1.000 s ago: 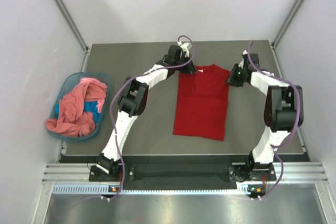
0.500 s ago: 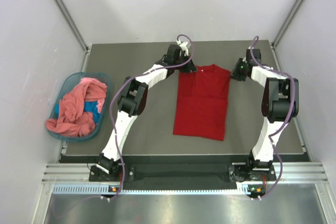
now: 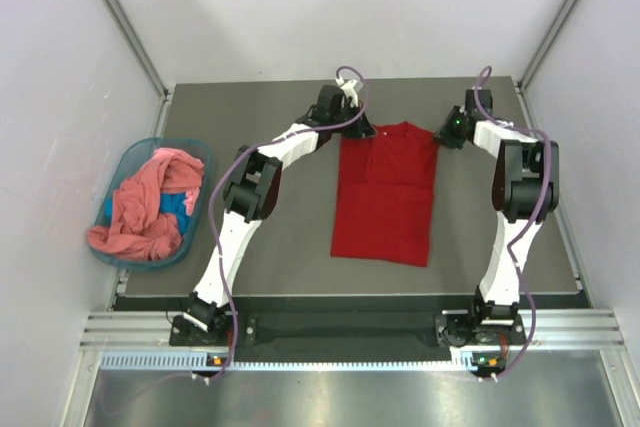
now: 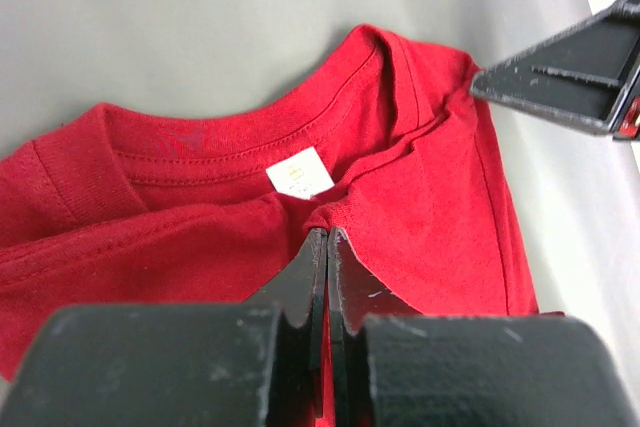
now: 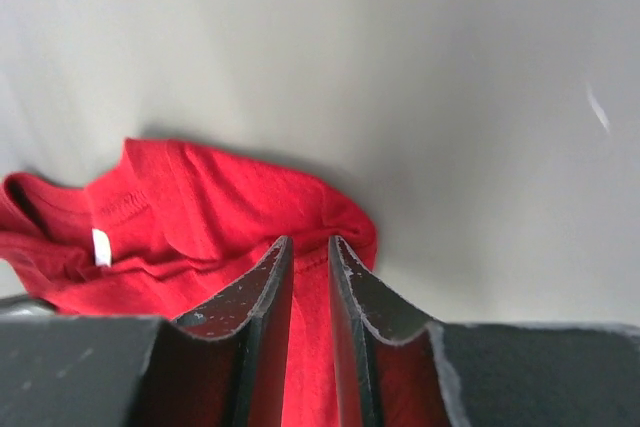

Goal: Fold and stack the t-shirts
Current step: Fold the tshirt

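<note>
A lab test cell: white panel walls (image 3: 300, 7), aluminium frame rail (image 3: 120, 19), grey table (image 3: 290, 247).

The dark grey table (image 3: 280, 237) carries a deep red t-shirt (image 3: 385, 197). The shirt lies flat, folded into a long narrow panel, with its collar toward the far edge and its hem toward the near edge. A small white label (image 4: 300, 173) shows inside the collar. Well to the shirt's left, a teal basket (image 3: 140, 261) sits at the table's left edge.

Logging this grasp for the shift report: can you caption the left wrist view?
Left fingers shut on the red t-shirt close by its white neck label, on the grey table.
</note>
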{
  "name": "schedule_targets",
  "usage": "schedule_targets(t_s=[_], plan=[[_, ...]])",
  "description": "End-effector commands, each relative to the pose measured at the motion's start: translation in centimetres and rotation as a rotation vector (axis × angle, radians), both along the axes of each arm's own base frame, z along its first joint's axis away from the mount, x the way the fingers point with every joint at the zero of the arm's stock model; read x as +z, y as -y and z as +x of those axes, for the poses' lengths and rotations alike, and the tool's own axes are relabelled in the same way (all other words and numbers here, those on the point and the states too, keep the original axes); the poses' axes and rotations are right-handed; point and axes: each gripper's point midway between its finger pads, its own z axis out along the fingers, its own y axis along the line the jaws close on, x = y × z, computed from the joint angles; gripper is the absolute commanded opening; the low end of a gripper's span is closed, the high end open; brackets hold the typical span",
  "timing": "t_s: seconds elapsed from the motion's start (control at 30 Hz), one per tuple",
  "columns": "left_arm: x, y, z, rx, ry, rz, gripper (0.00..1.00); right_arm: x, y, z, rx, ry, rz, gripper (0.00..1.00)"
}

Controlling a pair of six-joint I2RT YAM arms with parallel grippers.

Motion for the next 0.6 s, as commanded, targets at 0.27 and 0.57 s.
schedule_targets(t_s=[0.27, 0.57], plan=[[2.8, -0.8, 0.7, 0.016, 0.059, -0.036, 0.00, 2.6, -1.5, 4.0, 0.034, 0.173, 0.101, 0.22], [2.5, -1.2, 0.8, 0.025, 0.049, -0.038, 0.00, 3.0, -1.9, 4.9, -0.007, 0.199, 0.149, 0.19]])
